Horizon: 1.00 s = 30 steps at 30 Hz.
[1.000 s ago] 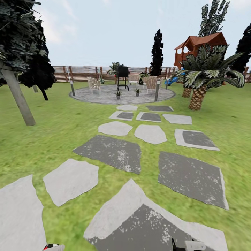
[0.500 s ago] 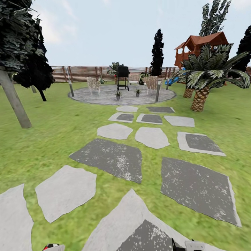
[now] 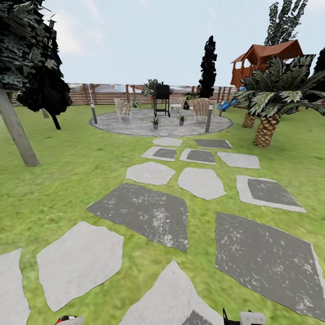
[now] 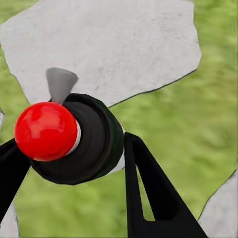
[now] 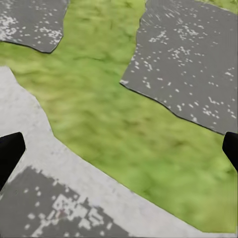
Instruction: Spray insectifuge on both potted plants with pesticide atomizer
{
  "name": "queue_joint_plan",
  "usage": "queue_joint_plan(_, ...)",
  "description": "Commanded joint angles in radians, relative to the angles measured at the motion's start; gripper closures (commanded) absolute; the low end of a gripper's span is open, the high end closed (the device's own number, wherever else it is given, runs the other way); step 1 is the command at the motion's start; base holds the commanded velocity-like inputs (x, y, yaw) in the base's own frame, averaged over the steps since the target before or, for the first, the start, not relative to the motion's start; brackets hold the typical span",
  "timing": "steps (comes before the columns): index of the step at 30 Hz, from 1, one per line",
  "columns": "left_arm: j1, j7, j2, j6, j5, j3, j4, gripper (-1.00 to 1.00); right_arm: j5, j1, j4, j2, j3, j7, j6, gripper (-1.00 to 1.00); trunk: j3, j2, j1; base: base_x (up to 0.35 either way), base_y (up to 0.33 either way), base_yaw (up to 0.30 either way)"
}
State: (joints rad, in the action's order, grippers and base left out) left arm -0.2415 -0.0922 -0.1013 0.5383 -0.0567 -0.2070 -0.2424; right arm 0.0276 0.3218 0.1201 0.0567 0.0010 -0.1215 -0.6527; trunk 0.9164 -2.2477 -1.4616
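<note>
Left fingers (image 4: 148, 193) clamp pesticide atomizer (image 4: 74, 136); right fingers (image 5: 10, 151) spread, empty.

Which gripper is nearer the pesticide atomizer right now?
Left. The left gripper is shut on the pesticide atomizer, fingers on either side of its dark body below the red top. The right gripper is open over grass and stepping stones, holding nothing.

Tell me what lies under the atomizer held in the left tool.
In the left wrist view, the pesticide atomizer sits clamped in the left tool above a pale stepping stone and green lawn. The ground straight below the bottle is hidden by its dark body.
</note>
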Motion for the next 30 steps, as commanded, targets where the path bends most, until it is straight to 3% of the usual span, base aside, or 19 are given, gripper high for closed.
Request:
queue_joint_plan(1,-0.001,-0.006,0.0,0.003,-0.006,0.0,0.001,1.0,0.003,0.0,0.0,0.0,0.0,-0.004,-0.002,-1.0,0.001,0.0,0.0,0.337,0.0,0.152)
queue_joint_plan(30,-0.001,-0.006,-0.003,0.003,-0.006,0.0,0.001,1.0,0.002,0.0,-0.001,0.0,0.0,-0.004,-0.002,-1.0,0.001,0.0,0.0,0.337,0.0,0.01)
